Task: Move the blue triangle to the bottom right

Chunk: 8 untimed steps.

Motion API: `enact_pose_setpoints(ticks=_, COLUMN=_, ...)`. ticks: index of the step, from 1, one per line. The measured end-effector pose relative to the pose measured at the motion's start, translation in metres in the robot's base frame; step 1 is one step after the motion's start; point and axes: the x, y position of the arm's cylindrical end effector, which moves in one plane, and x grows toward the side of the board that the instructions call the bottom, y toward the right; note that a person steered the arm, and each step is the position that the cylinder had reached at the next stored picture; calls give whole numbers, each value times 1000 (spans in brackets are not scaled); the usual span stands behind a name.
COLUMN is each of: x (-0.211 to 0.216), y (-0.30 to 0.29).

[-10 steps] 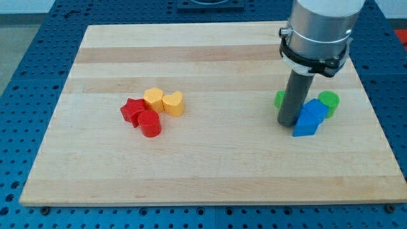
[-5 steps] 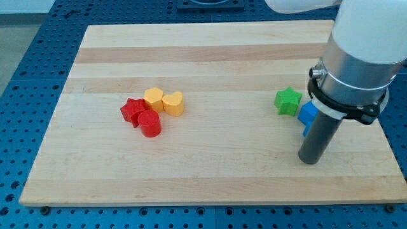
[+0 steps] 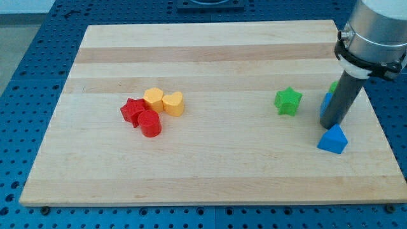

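Camera view shows no claw at all: the arm ends in a plain dark rod, so nothing is released, clenched or grasped, and my tip (image 3: 330,125) does all the work by pushing. The tip rests on the wooden counter (image 3: 210,172) near the view's right edge, just above the blue triangle (image 3: 333,140), touching it or very nearly so; the frame does not settle which. The triangle lies toward the view's bottom right but short of the corner, with bare wood on its right and below it.

Behind the rod, a second blue block (image 3: 326,102) and a sliver of a green block (image 3: 334,86) peek out on the view's left, mostly hidden. A green star (image 3: 288,101) sits apart to the view's left of the rod. Far off at the view's left, a red star (image 3: 132,111), a red cylinder (image 3: 150,124), an orange hexagon (image 3: 153,98) and a yellow heart (image 3: 173,103) huddle together, well clear of the work.

My judgement of the risks: the triangle's sloped sides could let the tip slide off, spinning the block instead of driving it. A push carried too far could send it over the counter's edge. Any sideways sweep could drag the hidden blue and green blocks along.
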Motion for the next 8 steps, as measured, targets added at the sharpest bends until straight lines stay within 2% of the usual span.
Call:
enact_pose_setpoints(ticks=4, x=37, y=0)
enact_pose_setpoints(ticks=5, x=24, y=-4)
enact_pose_setpoints(ticks=6, x=24, y=-52)
enact_pose_setpoints(ticks=7, x=24, y=-65)
enact_pose_setpoints(ticks=8, x=32, y=-40)
